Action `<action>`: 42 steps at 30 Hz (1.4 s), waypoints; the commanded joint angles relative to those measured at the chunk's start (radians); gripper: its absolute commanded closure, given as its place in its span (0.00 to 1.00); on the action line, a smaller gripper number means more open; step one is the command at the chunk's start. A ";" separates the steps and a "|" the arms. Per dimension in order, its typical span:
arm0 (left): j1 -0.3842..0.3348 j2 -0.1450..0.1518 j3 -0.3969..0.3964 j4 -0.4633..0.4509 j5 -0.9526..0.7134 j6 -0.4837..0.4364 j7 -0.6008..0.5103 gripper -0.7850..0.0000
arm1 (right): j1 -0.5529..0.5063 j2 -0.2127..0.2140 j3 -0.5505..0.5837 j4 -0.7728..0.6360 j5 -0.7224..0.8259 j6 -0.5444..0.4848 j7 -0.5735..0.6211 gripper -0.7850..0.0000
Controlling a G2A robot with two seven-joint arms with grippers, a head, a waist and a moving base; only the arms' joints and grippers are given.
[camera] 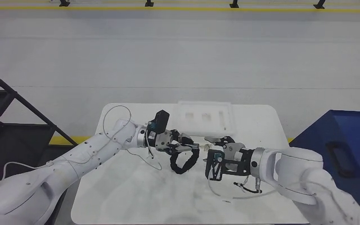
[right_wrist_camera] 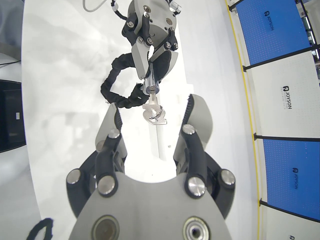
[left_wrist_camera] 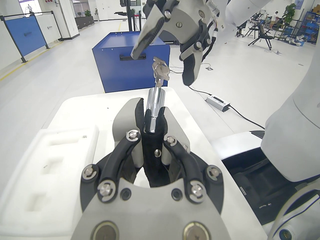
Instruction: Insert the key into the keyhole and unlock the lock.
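Left wrist view: left end effector grips the lock, key in keyhole.
Your right end effector, jaws spread, flanks the key; closing off-centre could skew or dislodge it.

The left gripper is clamped on the lock and faces the right gripper, whose fingers spread wide. Both forearms angle inward, tips seemingly close together.

A silver key sticks out of the keyhole in the chrome cable lock, whose black cable loop curls away from it.
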 commanded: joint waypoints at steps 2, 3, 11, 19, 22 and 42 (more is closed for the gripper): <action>0.001 -0.001 -0.001 0.001 0.003 0.000 0.000 1.00 | -0.010 0.000 -0.007 -0.003 -0.048 0.008 -0.025 0.56; 0.001 -0.002 -0.001 0.001 0.004 0.000 0.000 1.00 | -0.012 0.000 -0.008 -0.005 -0.061 0.010 -0.035 0.58; 0.004 -0.004 -0.001 0.003 -0.001 0.000 0.000 1.00 | -0.033 0.000 -0.012 -0.017 -0.136 0.031 -0.072 0.84; 0.003 -0.005 -0.001 0.000 0.000 0.000 0.000 1.00 | -0.050 -0.001 0.005 -0.005 -0.105 0.042 -0.127 1.00; 0.004 -0.006 -0.001 -0.004 0.004 0.000 0.000 1.00 | -0.054 -0.001 0.015 0.009 -0.067 0.046 -0.126 1.00; 0.003 -0.014 -0.001 -0.015 0.031 0.000 0.000 1.00 | -0.035 -0.007 0.055 0.097 0.330 0.198 -0.021 1.00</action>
